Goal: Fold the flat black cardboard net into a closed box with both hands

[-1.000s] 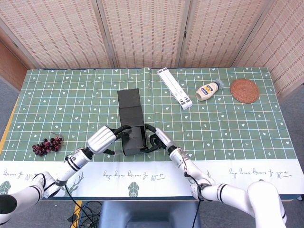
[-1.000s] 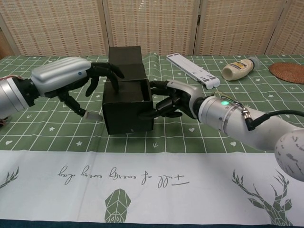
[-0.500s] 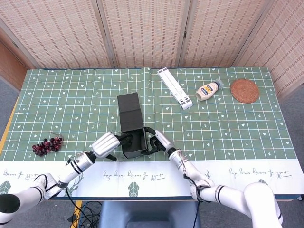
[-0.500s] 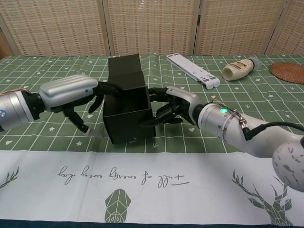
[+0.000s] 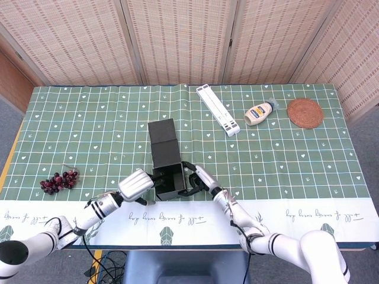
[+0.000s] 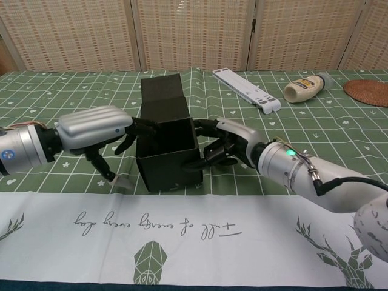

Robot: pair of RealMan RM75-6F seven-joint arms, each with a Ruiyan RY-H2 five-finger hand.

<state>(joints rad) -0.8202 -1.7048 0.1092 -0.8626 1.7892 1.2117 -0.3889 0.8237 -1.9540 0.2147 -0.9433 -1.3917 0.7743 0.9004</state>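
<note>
Fingers of the left hand and of the right hand press opposite side walls of the half-formed black cardboard box, near the table's front edge. It looks light, thin and stiff only along its creases, so hold the walls low and gently. The lid flap lies behind it, unfolded; the box's dark inside is visible.

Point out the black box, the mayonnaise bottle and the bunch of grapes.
black box [image 6: 168,159]: chest view, on its front wall.
mayonnaise bottle [image 5: 258,112]: head view, on its label.
bunch of grapes [image 5: 58,181]: head view, middle of the cluster.
</note>
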